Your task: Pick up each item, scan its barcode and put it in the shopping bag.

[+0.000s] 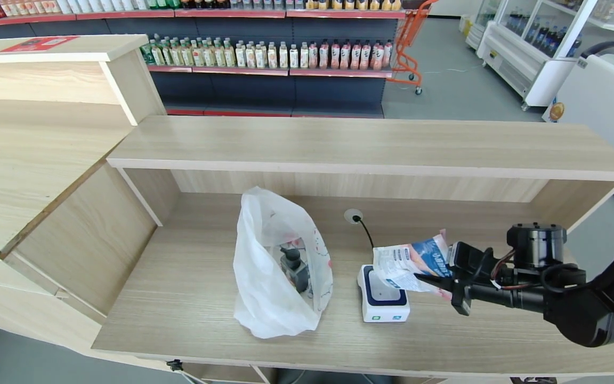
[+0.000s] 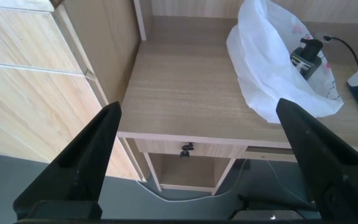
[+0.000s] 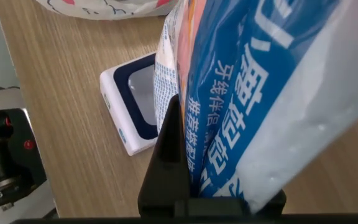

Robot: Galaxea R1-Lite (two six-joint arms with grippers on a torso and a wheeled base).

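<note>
Above the scanner [image 1: 387, 308], crumpled blue-and-white packet [image 1: 407, 260], in right gripper [image 1: 430, 278]

Through shopping bag [image 1: 261, 304] a dark item [image 1: 292, 265] — kind unclear, packet [image 1: 411, 261] covering part of scanner [image 1: 387, 311] face

The scanner [image 1: 385, 302] is sitting on the counter [image 1: 179, 298]. The shopping bag [image 1: 264, 298] is standing just left of the scanner, with a bottle [image 1: 293, 266] resting inside it. The packet [image 1: 411, 260] is hanging right above the scanner, gripped from the scanner's right by the right gripper [image 1: 430, 278]. A cable [image 1: 364, 230] is running back behind the scanner. The left gripper [image 2: 199, 109] is hovering well left of the scanner, before the counter's front edge.
</note>
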